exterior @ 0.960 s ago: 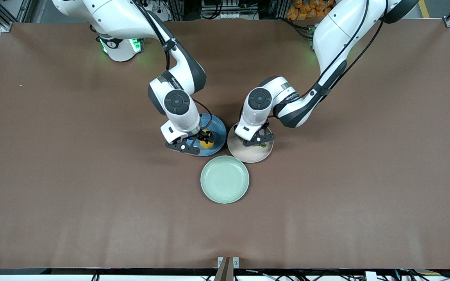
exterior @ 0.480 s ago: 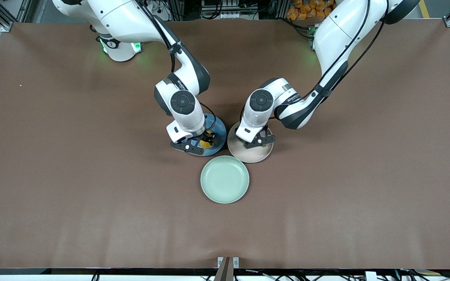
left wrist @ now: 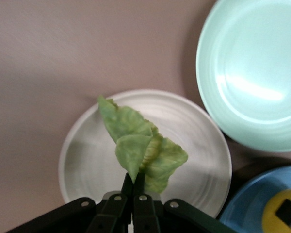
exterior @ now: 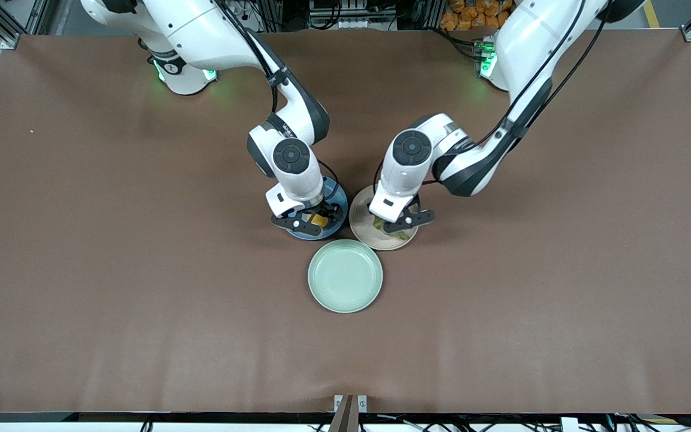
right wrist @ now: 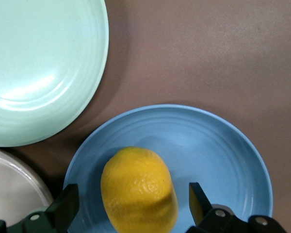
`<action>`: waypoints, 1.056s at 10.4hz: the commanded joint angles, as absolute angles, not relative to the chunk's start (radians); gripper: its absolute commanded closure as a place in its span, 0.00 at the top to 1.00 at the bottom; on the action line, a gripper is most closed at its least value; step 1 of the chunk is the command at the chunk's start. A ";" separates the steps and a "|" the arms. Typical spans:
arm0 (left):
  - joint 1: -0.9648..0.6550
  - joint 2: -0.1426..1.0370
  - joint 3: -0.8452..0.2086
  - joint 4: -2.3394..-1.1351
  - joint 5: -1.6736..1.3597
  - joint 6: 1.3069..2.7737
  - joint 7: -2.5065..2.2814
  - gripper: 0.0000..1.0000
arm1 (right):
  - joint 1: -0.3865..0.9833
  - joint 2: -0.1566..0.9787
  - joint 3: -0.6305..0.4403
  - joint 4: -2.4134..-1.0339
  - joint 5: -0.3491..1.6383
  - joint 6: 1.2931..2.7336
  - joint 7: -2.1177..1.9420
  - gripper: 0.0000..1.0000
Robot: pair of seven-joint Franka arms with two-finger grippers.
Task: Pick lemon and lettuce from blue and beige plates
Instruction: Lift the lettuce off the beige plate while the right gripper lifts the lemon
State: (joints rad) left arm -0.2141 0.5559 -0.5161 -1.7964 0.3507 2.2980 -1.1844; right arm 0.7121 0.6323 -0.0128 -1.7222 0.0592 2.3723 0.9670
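Near the centre of the front view, three plates sit close together on the brown worktop (exterior: 81, 270): the blue plate (exterior: 336, 223) and the beige plate (exterior: 360, 225) side by side, and the mint-green plate (exterior: 345, 275) just below them in the frame, nearer the front camera. The right gripper (exterior: 315, 221), on the arm coming down from the upper left of the frame, hangs over the blue plate with its jaws apart. In the right wrist view the lemon (right wrist: 138, 190) lies on the blue plate (right wrist: 218, 145) at the lower centre of the picture, between the two spread fingers (right wrist: 198, 200), with a clear gap showing on the one side; whether the other finger touches the rind cannot be told. The left gripper (exterior: 398, 227), on the arm coming from the upper right of the frame, is over the beige plate with its jaws pressed together on the lettuce (exterior: 401, 230). In the left wrist view the lettuce (left wrist: 140, 148) is pinched at one edge by the closed fingertips (left wrist: 128, 187) at the bottom centre, its leaf spreading out above the beige plate (left wrist: 87, 160), with the mint-green plate (left wrist: 252, 73) at the upper right corner.
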 commanded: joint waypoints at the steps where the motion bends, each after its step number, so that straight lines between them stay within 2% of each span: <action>1: -0.161 0.445 -0.523 -1.821 0.345 2.243 -1.210 0.00 | 0.722 0.646 -0.020 -1.712 0.069 2.376 0.982 1.00; 2: -0.135 0.428 -0.525 -1.819 0.345 2.241 -1.204 0.00 | 0.729 0.647 -0.021 -1.715 0.063 2.378 0.982 1.00; 3: -0.091 0.423 -0.526 -1.821 0.344 2.241 -1.174 0.00 | 0.739 0.647 -0.021 -1.721 0.054 2.379 0.982 0.63; 4: -0.045 0.420 -0.541 -1.822 0.333 2.241 -1.111 0.00 | 0.741 0.647 -0.023 -1.721 0.052 2.381 0.982 0.17; 5: 0.006 0.417 -0.545 -1.827 0.333 2.227 -1.039 0.00 | 0.741 0.647 -0.023 -1.721 0.052 2.381 0.982 0.03; 6: 0.038 0.417 -0.546 -1.827 0.331 2.197 -0.961 0.00 | 0.741 0.647 -0.023 -1.721 0.051 2.381 0.982 0.00; 8: 0.113 0.420 -0.545 -1.842 0.331 2.166 -0.838 0.00 | 0.738 0.634 -0.025 -1.718 0.051 2.376 0.979 0.00; 11: 0.233 0.440 -0.543 -1.855 0.331 2.164 -0.639 0.00 | 0.689 0.540 -0.028 -1.718 0.043 2.279 0.909 0.00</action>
State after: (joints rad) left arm 0.1755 0.4402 -0.5250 -1.8395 0.3484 2.1723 -0.7318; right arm 0.7240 0.6132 -0.0295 -1.7037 0.0545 2.3495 0.9498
